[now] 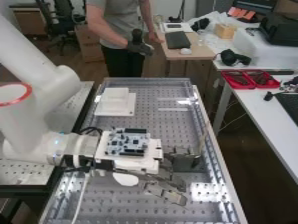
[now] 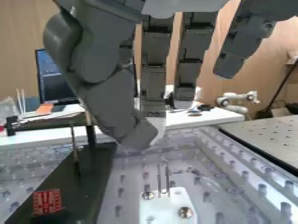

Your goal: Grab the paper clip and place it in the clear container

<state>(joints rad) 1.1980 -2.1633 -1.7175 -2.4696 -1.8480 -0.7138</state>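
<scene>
In the high view we see the robot hand (image 1: 165, 192) low over the perforated counter (image 1: 100, 200), reaching out beyond the circuit board (image 1: 128, 142) mounted on the arm. Its fingers are nearly straight and spread wide from one another, with the thumb swung across near them, and we see nothing held in its grasp.

In the wrist view, two thin metal wires (image 2: 167, 179) stand upright, side by side, on a white plate (image 2: 166, 207) fixed with screws. We take them for the paper clip, though we cannot be certain. They are below the fingertips and apart from them.

Near the white plate lies a dark base (image 2: 76, 185) with a red patch (image 2: 47, 202) on it and a slim post (image 2: 91, 131) standing upright. A white stepped block (image 1: 115, 103) sits farther along the counter, well apart from the robot hand. Beyond the counter's side, two red trays (image 1: 251, 86) rest on a white table (image 1: 266, 111).
</scene>
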